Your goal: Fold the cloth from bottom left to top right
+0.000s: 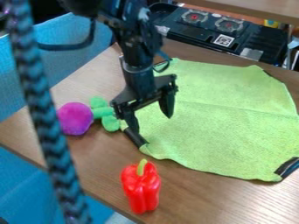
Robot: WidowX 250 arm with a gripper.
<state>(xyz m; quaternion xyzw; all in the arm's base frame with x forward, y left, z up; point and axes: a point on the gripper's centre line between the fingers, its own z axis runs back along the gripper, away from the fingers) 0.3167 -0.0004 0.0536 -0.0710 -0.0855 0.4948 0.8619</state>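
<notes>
While the claw point(152, 124) stands with its fingers apart and holding nothing, I judge the step to be the corner grasp. To the claw's left in view, the purple plush point(76, 118) lies on the counter point(192, 197); I should descend clear of its green part. Just below the claw's left-hand finger in view, a black strip point(135, 137) marks the cloth's lower-left corner: center there, pinch shallowly, and confirm fabric is caught. Below the claw stands the red pepper point(140, 188); keep the path above it. Under and right of the claw in view, the green cloth point(227, 122) lies spread; lift slightly, then draw diagonally toward its far right corner. I identify no container.
</notes>
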